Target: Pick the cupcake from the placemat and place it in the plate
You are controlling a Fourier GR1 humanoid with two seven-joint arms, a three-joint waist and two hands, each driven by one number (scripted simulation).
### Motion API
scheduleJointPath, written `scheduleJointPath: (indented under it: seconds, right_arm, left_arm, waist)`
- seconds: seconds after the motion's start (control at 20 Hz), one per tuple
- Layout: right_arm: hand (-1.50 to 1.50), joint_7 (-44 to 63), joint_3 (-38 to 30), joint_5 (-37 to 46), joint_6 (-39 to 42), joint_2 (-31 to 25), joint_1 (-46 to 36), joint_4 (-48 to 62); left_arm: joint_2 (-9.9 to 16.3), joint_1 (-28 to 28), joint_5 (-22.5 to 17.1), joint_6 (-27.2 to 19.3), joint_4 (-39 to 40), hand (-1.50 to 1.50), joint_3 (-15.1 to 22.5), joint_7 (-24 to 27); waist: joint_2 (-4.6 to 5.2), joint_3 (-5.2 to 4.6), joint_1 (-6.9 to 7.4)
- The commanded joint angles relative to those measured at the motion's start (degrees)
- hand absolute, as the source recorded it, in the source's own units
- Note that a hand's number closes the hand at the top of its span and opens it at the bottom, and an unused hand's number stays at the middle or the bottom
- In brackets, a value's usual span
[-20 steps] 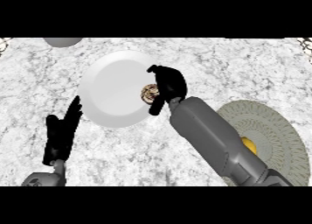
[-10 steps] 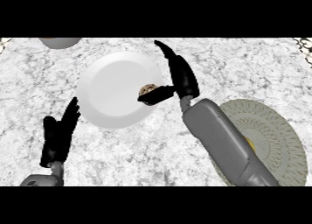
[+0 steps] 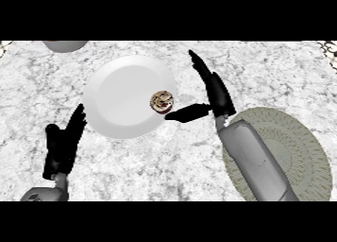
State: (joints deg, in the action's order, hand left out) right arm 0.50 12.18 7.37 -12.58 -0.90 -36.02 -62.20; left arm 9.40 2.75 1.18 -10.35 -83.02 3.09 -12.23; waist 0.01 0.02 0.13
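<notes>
One cupcake (image 3: 162,100) on one plate (image 3: 122,94), one placemat (image 3: 303,151), two hands, right (image 3: 216,94) and left (image 3: 63,146), fingers straight.

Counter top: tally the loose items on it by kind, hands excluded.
Plate: 1
Cupcake: 1
Placemat: 1
Grey object cut off at the top edge, kind unclear: 1
Yellow item on the placemat, now hidden under the right forearm: 1
Total: 5

Kitchen setting. Grey-white marble counter (image 3: 198,170) carries tableware: a white plate (image 3: 122,101) and a round woven placemat (image 3: 303,151) by its right edge.
</notes>
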Motion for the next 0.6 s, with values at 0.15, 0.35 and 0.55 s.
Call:
scheduleJointPath:
  seconds: [0.15, 0.35, 0.55]
  right_arm:
    - [-1.50, -7.0, 3.9, -3.4, -3.6, 0.9, -1.5, 5.8]
    - [-1.50, -3.3, 4.4, -0.9, -4.2, 0.9, 0.5, 2.3]
    - [-1.50, -4.5, 1.3, 1.9, -4.3, 0.9, 0.5, 5.1]
  left_arm:
    - [0.1, 2.7, 0.2, 1.6, 4.0, 0.00, -2.5, 1.1]
    - [-2.4, -5.0, 2.6, 0.7, -6.0, 0.00, 1.7, -1.2]
    - [-1.7, 1.1, 1.7, 1.8, 2.7, 0.00, -2.5, 1.6]
  waist:
    - [0.12, -0.03, 0.38]
    - [-0.04, -0.02, 0.29]
    - [0.03, -0.03, 0.05]
